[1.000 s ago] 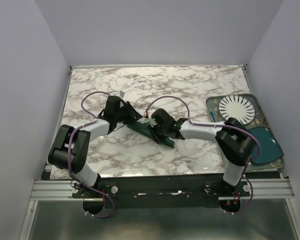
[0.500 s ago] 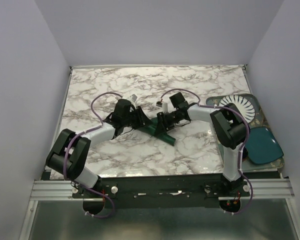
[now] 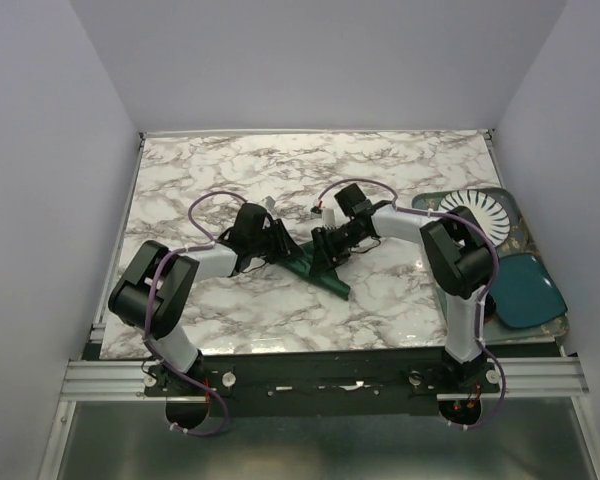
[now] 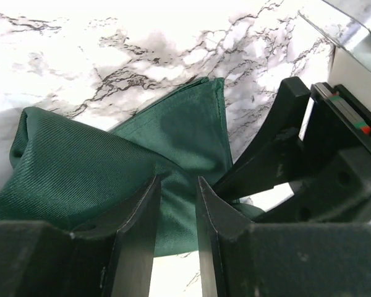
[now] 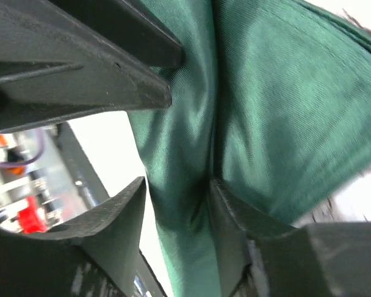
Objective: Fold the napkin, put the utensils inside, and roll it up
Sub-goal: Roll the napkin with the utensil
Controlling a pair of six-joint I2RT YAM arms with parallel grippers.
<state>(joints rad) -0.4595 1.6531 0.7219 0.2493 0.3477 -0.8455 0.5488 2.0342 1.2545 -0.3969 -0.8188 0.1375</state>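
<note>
The dark green napkin [image 3: 327,276] lies as a narrow folded strip in the middle of the marble table [image 3: 230,165]. My left gripper [image 3: 283,246] meets its far left end, and my right gripper [image 3: 320,252] is just to the right of it. In the left wrist view my gripper [image 4: 178,180] is part open over a fold of napkin [image 4: 173,133], with the right gripper's black fingers [image 4: 284,142] close by. In the right wrist view my gripper [image 5: 176,185] is open around a bunched ridge of napkin [image 5: 266,93]. The fork is hidden.
A tray [image 3: 510,196] stands at the right edge with a white ribbed plate [image 3: 472,213], a teal oval dish [image 3: 528,290] and a thin blue stick [image 3: 427,232]. Grey walls close in the table on three sides.
The right arm has turned its wrist at the far side of the napkin. The left gripper has slid right along the cloth. The two grippers now sit close together.
</note>
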